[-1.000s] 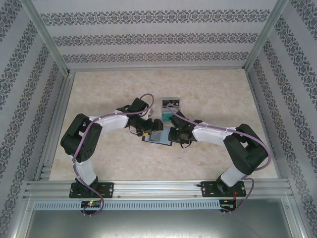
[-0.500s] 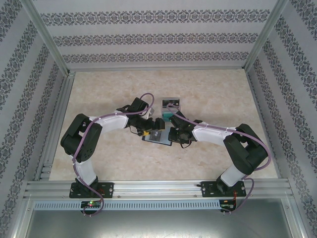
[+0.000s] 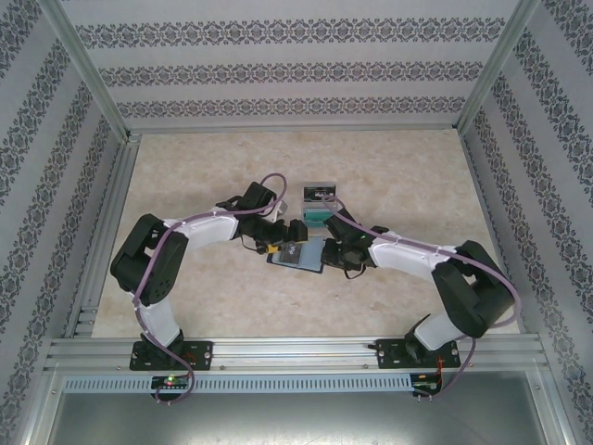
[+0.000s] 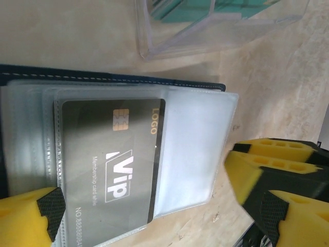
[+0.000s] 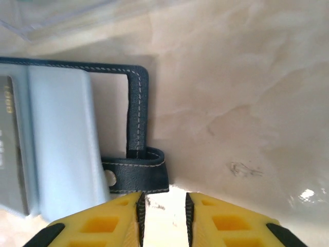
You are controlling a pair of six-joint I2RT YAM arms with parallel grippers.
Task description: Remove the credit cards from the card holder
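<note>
The card holder lies open on the table between both grippers, its clear sleeves fanned out. One of the credit cards, dark with "VIP" on it, sits inside a sleeve. My left gripper is open wide just above the sleeves, one yellow finger over the holder's left part, the other off its right edge. My right gripper hovers at the black clasp tab, jaws narrowly apart with only bare table between them. A teal card lies at a clear box.
The clear plastic box stands just behind the card holder, close to both wrists; its wall is near the left fingers. Aluminium rails frame the table, and beige tabletop lies open to the left and back.
My left gripper has opened a little wider over the sleeves. The right arm's elbow has swung outward and toward the near edge, its gripper staying by the clasp tab.
</note>
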